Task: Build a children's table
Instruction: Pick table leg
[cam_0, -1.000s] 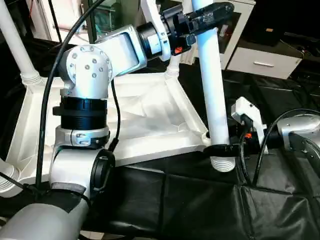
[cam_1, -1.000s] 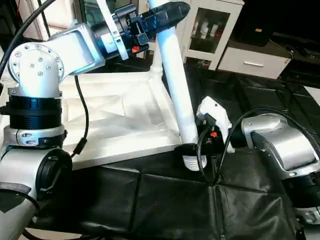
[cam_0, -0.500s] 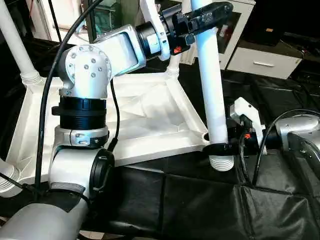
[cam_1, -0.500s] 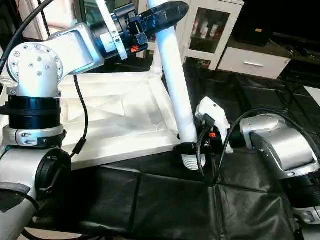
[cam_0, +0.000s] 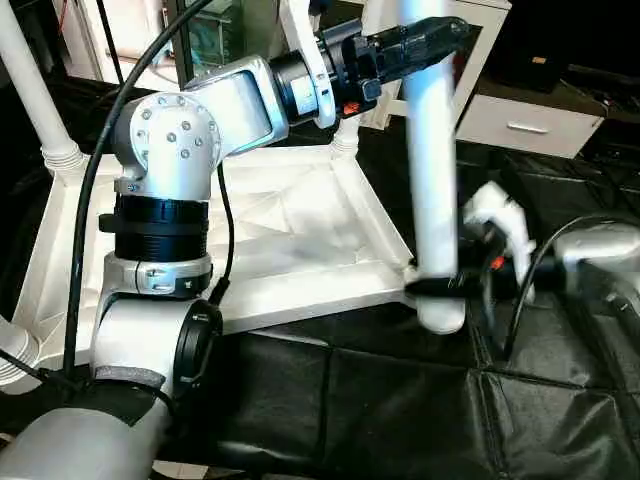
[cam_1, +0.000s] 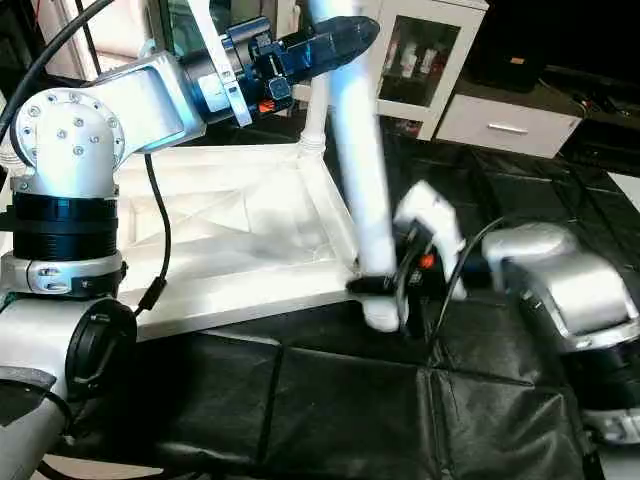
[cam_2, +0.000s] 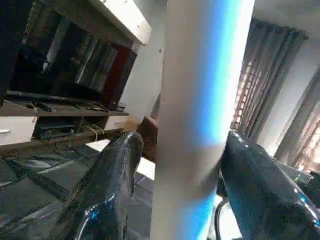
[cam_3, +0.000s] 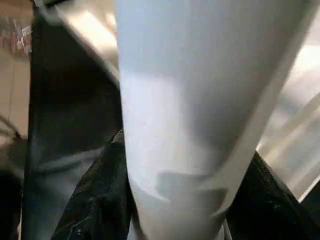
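Fitting the last leg now. Tabletop (cam_0: 300, 250) upside down on the black-sheeted desk (cam_0: 380, 400), other legs (cam_0: 35, 95) already standing in far sockets. Loose leg (cam_0: 430, 190) near upright, ribbed foot hanging just beside the near corner socket (cam_0: 412, 272), not yet in. Left tool (cam_0: 425, 40) up high, fingers (cam_2: 112, 185) straddling the tube with a gap on one side. Right tool (cam_1: 385, 288) clamped low around it. Next, probably: shift foot over socket, push down.

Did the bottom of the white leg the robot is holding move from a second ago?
Yes. The leg's bottom end slid a little toward the table top's near corner, and now sits closer against it.
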